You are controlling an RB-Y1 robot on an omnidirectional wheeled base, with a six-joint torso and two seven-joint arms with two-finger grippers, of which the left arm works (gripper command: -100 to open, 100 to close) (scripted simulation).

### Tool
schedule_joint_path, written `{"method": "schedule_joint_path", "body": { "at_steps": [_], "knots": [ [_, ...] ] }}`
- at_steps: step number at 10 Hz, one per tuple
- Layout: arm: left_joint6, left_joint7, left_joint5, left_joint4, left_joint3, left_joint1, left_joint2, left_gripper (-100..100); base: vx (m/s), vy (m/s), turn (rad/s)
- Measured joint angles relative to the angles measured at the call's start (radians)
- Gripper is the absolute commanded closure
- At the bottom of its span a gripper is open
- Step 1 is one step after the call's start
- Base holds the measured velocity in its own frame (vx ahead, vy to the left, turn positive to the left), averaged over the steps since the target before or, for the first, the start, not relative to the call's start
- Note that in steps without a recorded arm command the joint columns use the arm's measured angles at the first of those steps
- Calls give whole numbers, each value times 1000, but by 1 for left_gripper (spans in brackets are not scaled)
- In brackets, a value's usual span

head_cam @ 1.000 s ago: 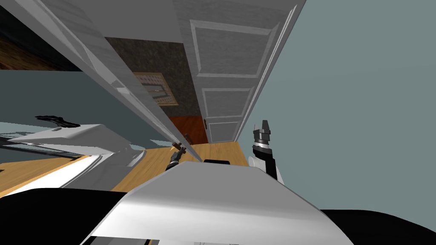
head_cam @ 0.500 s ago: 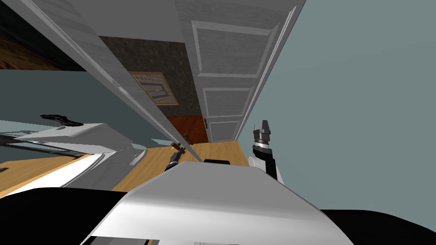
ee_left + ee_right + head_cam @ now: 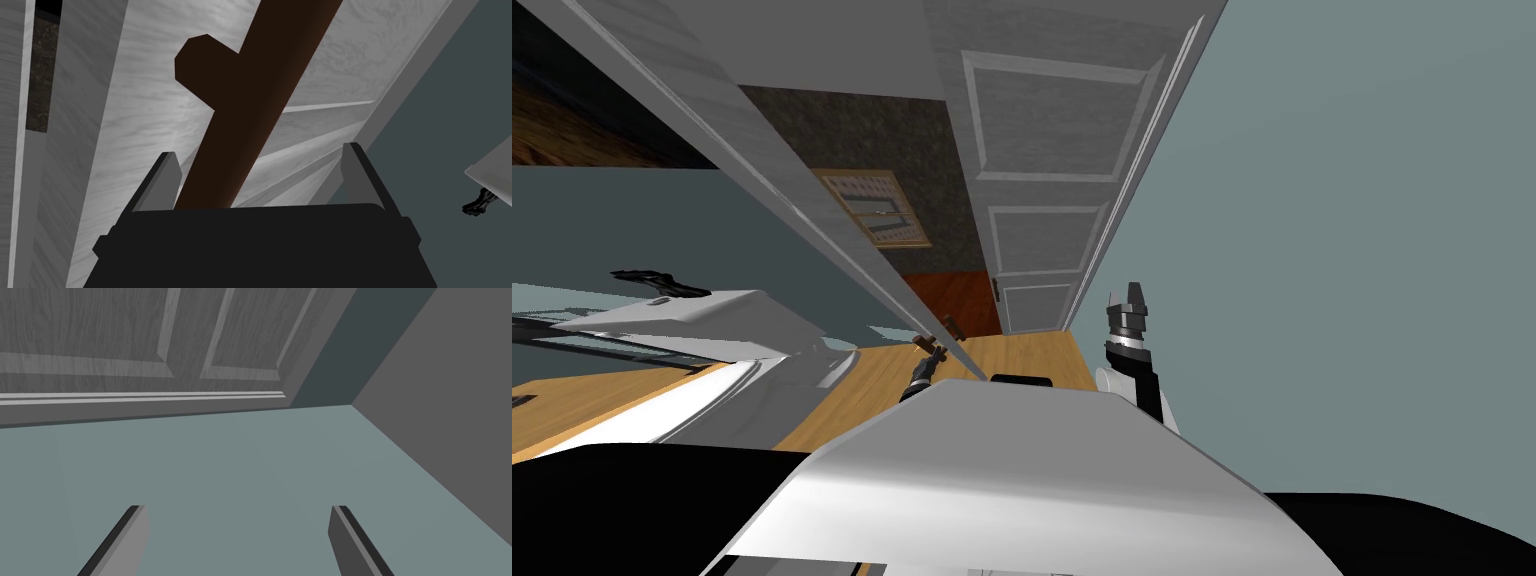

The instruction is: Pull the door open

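The white door (image 3: 762,170) stands partly open, and in the head view I see it nearly edge-on as a long slanted band. Its dark brown lever handle (image 3: 930,347) sticks out near the lower end. My left gripper (image 3: 924,365) is at that handle. In the left wrist view the brown handle (image 3: 250,110) runs between the open fingers of the left gripper (image 3: 260,150), close to one finger (image 3: 167,175), against the pale door panel (image 3: 125,125). My right gripper (image 3: 1134,292) is raised beside the blue-grey wall, with its fingers open and nothing between them (image 3: 237,508).
A second white panelled door (image 3: 1052,170) stands right of the opening, next to the blue-grey wall (image 3: 1332,250). Through the gap I see a dark wall, a framed picture (image 3: 877,208) and a reddish floor (image 3: 957,295). A white fixture (image 3: 692,320) lies at the left on the wood floor (image 3: 1032,355).
The door's edge has swung a little further left, widening the gap. Both arms look unmoved.
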Motion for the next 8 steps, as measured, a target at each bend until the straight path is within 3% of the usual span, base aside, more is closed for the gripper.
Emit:
{"method": "schedule_joint_path", "body": {
  "at_steps": [1,2,3,8],
  "knots": [
    [1,3,1,-4,0,2,-1,100,-8,9,4],
    [20,2,1,-43,-1,20,-10,100,-23,5,-3],
    [32,11,3,-53,-5,21,-10,100,-30,5,-17],
    [30,88,26,-38,-20,24,7,100,-25,4,-9]
  ]
}}
